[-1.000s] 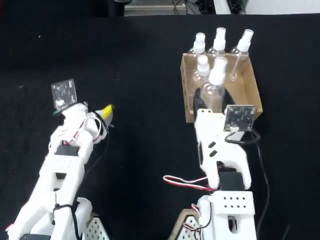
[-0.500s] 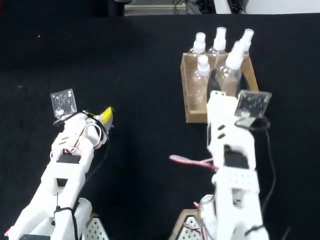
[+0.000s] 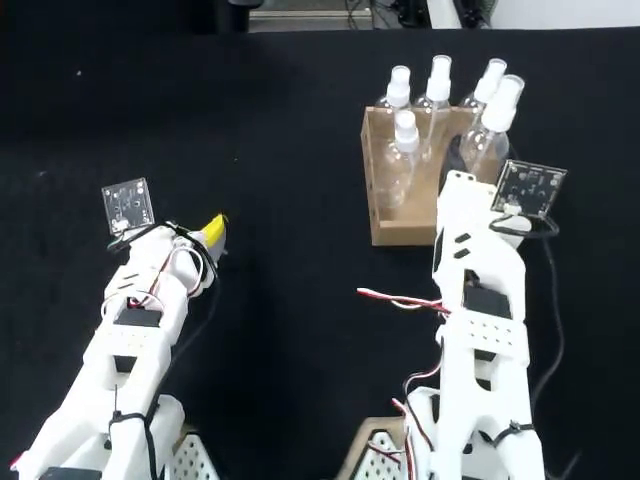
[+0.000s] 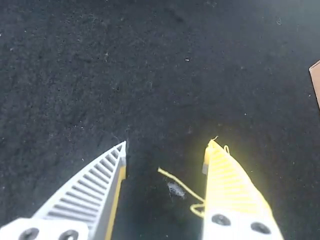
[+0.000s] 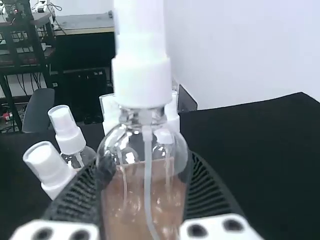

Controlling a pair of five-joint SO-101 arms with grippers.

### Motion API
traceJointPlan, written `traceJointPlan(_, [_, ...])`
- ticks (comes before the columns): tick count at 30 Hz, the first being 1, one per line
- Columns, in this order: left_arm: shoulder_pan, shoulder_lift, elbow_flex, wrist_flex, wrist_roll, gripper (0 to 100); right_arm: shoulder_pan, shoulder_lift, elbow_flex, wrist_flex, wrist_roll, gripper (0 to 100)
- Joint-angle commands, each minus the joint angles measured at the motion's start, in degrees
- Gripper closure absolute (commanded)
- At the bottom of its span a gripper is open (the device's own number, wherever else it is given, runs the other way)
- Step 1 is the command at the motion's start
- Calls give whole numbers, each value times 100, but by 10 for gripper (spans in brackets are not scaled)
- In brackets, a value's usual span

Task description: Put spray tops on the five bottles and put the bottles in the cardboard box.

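Last bottle poised over the box.
The right claw [image 5: 142,197] gripped the clear plastic bottle with a white spray top [image 3: 492,135], tilted above the right side of the brown cardboard box [image 3: 376,205] beside four capped clear bottles [image 3: 404,150]. The left claw [image 4: 165,147] hung wide and empty over the black worktop [image 3: 270,130]. The step called for righting the bottle, lowering it into the free corner and letting go only once seated. The arm hid the bottle's base and the box floor beneath, so the gap could not be judged.

A table [image 3: 280,120] draped in black cloth is spread across the whole frame, and a cardboard box [image 3: 400,232] is set on it at upper right.
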Motion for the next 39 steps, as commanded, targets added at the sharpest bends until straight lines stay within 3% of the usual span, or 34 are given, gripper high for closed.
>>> traceJointPlan(1, [-13,-53,-31,-97,18,762,70,48,-365,-193,598,987])
traceJointPlan(6, [-13,-53,-31,-88,18,762,62,119,-180,-360,862,988])
traceJointPlan(16, [-13,-53,-31,-79,18,762,35,1464,514,-3095,835,988])
traceJointPlan(22, [-13,-53,-31,-79,18,762,167,2782,-251,-3209,818,988])
traceJointPlan(31, [-13,-53,-31,-79,18,762,290,3732,-892,-3253,-255,988])
traceJointPlan(39, [-13,-53,-31,-97,9,762,510,4136,-875,-4352,-255,988])
